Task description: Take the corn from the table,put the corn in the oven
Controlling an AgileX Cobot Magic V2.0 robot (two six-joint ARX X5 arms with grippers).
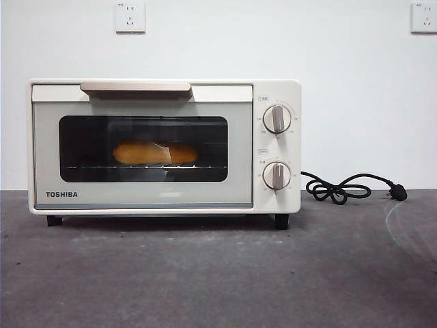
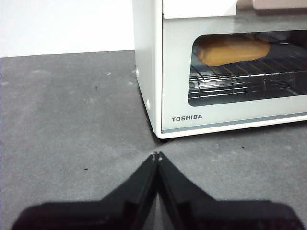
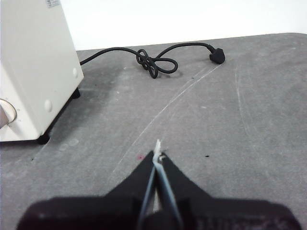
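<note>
The cream-white TOSHIBA oven (image 1: pixel 164 147) stands on the dark grey table (image 1: pixel 218 273) with its glass door closed. Behind the glass, the yellow-orange corn (image 1: pixel 156 152) lies on the wire rack; the left wrist view shows the corn (image 2: pixel 232 50) there too, inside the oven (image 2: pixel 201 91). My left gripper (image 2: pixel 157 156) is shut and holds nothing, low over the table in front of the oven's left corner. Over the table to the right of the oven (image 3: pixel 33 76), my right gripper (image 3: pixel 158 154) is also shut and holds nothing. Neither arm appears in the front view.
The oven's black cord (image 1: pixel 348 188) lies coiled on the table to the right, its plug (image 1: pixel 398 193) at the far end. In the right wrist view the cord (image 3: pixel 153 62) lies beyond the gripper. Two wall sockets (image 1: pixel 130 17) sit on the white wall behind.
</note>
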